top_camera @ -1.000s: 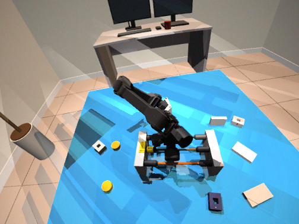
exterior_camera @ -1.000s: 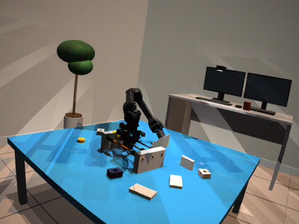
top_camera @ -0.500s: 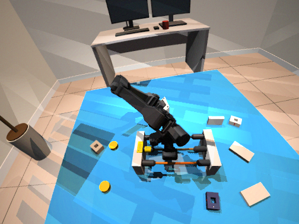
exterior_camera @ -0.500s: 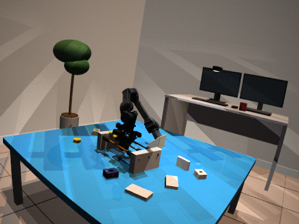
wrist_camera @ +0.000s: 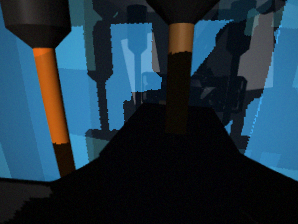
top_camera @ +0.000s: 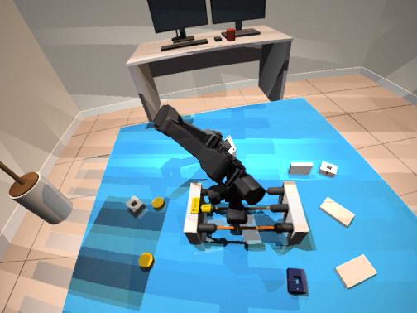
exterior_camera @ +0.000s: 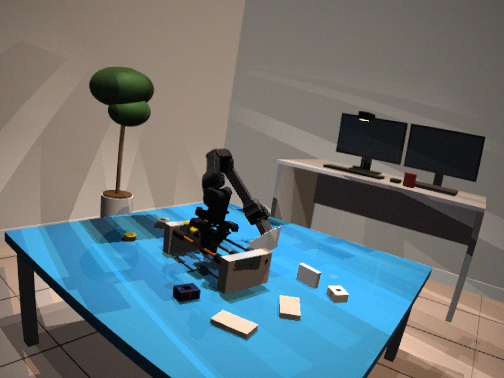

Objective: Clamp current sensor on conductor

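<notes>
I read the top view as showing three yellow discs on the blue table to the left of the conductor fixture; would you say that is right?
Not quite: the top view shows two yellow discs, not three. One lies beside a small grey block, the other nearer the table's front edge. Both are on the blue table, left of the conductor fixture, as you said.

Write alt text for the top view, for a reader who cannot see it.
A black arm reaches down into a white-ended frame on a blue table, its gripper shut on a dark sensor between two orange conductors. Yellow discs, white blocks and a dark blue block lie around it.
</notes>
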`<action>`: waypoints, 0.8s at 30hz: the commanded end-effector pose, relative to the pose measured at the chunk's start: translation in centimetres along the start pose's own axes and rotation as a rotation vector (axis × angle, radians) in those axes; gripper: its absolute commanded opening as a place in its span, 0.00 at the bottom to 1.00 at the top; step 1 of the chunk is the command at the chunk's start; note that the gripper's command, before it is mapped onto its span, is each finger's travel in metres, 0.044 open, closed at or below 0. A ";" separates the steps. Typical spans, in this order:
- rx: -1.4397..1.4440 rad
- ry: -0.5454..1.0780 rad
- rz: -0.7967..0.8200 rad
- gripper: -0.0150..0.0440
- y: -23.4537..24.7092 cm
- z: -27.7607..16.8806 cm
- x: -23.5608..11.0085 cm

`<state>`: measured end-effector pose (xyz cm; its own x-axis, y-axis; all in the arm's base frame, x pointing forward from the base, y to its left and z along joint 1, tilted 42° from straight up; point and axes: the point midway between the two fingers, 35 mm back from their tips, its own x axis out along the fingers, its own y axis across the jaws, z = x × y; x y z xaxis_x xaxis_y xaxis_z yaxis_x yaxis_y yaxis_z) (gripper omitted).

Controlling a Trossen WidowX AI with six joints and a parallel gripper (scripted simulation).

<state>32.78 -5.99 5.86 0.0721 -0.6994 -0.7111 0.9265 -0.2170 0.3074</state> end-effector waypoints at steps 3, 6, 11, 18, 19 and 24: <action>0.000 0.000 0.000 0.25 -0.1 0.0 0.0; 0.000 0.000 0.000 0.25 -0.1 0.0 0.0; -0.001 0.000 0.000 0.25 -0.2 0.0 0.5; 0.002 0.001 0.003 0.57 -0.1 -0.1 0.1; 0.002 0.001 0.003 0.61 -0.1 -0.1 0.1; 0.002 0.001 0.003 0.71 -0.1 -0.1 0.1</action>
<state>32.78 -5.98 5.77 0.0765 -0.6988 -0.7112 0.9251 -0.2162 0.3120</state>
